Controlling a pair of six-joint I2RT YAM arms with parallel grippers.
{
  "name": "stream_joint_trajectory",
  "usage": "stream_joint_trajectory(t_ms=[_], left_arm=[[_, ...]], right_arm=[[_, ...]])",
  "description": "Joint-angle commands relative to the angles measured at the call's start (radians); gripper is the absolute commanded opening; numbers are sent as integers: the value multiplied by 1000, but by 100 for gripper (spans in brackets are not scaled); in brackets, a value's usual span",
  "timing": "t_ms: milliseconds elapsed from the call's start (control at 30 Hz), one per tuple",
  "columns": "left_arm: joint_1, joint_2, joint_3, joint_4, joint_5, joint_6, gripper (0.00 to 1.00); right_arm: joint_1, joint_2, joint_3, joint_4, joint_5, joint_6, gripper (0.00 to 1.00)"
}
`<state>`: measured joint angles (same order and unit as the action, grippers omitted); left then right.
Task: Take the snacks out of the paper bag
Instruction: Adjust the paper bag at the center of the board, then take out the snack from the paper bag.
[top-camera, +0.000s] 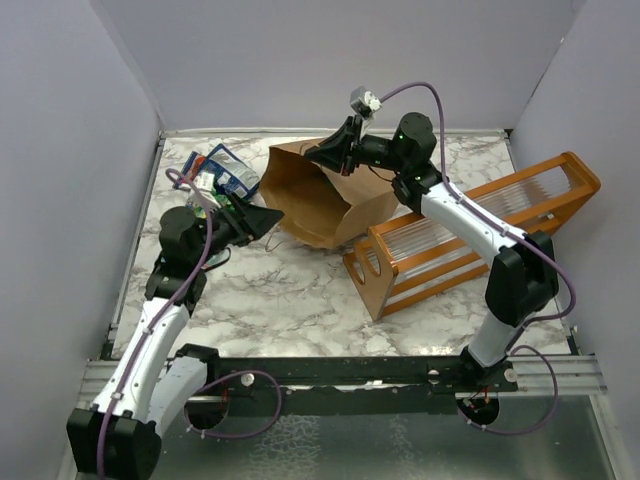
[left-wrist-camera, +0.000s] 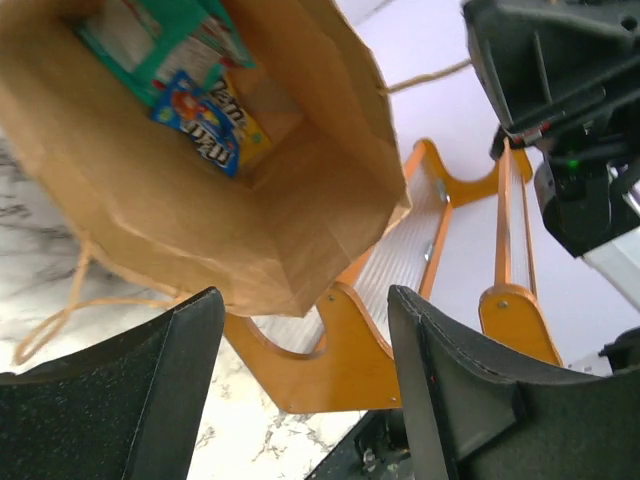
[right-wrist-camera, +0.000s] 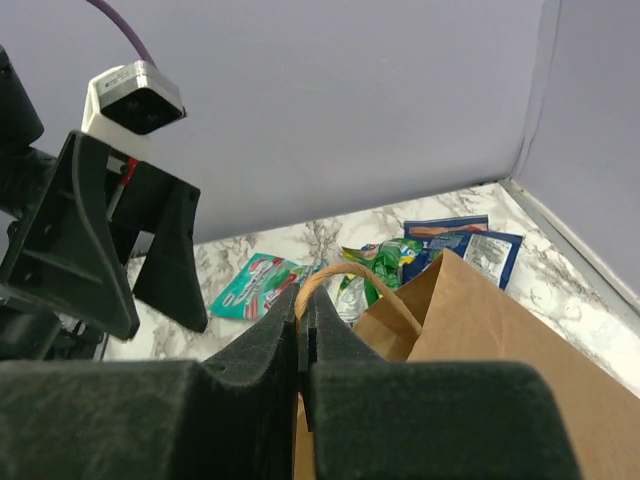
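Marble-veined white tabletop (top-camera: 290, 290), lilac walls. Shiny snack packets (top-camera: 222, 172): heaped far left, outside. Left gripper (top-camera: 270, 218): jaws apart, empty, facing the mouth of the brown kraft paper bag (top-camera: 320, 205), which lies on its side. Teal packet (left-wrist-camera: 150, 40) and blue-yellow packet (left-wrist-camera: 212, 122), deep inside: best to enter straight and pinch one flat edge. Right gripper (top-camera: 314, 152): clamped on the twisted paper handle (right-wrist-camera: 345, 267), holding the mouth up. Bag's far end: cut off, so further packets cannot be told.

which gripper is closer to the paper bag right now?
Right. The right gripper is shut on the paper bag at its handle on the upper rim. The left gripper sits open just in front of the bag's mouth, apparently not touching.
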<state>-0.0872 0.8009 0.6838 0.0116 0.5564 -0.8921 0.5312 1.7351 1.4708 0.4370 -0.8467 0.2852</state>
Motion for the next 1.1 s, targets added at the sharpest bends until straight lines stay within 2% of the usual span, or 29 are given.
stream_joint_trajectory(t_ms=[0, 100, 167, 367, 600, 867, 967, 1067], left_arm=[[-192, 55, -15, 195, -215, -66, 63], [-333, 109, -32, 246, -406, -76, 47], [-392, 147, -54, 327, -490, -95, 42], [-454, 363, 8, 447, -583, -175, 33], [-487, 571, 63, 580, -673, -210, 31], [-613, 682, 140, 566, -936, -188, 31], [-652, 728, 136, 578, -1033, -251, 25], [-656, 793, 138, 647, -1031, -296, 29]], right_arm=[[6, -59, -41, 80, -41, 25, 2], [5, -88, -78, 118, -10, 52, 2], [6, -100, -94, 143, 4, 77, 2], [6, -137, -116, 150, 47, 113, 2], [6, -148, -121, 145, 67, 120, 2], [6, -137, -103, 141, 53, 124, 2], [6, -133, -86, 146, 44, 131, 2], [6, -133, -81, 160, 44, 139, 2]])
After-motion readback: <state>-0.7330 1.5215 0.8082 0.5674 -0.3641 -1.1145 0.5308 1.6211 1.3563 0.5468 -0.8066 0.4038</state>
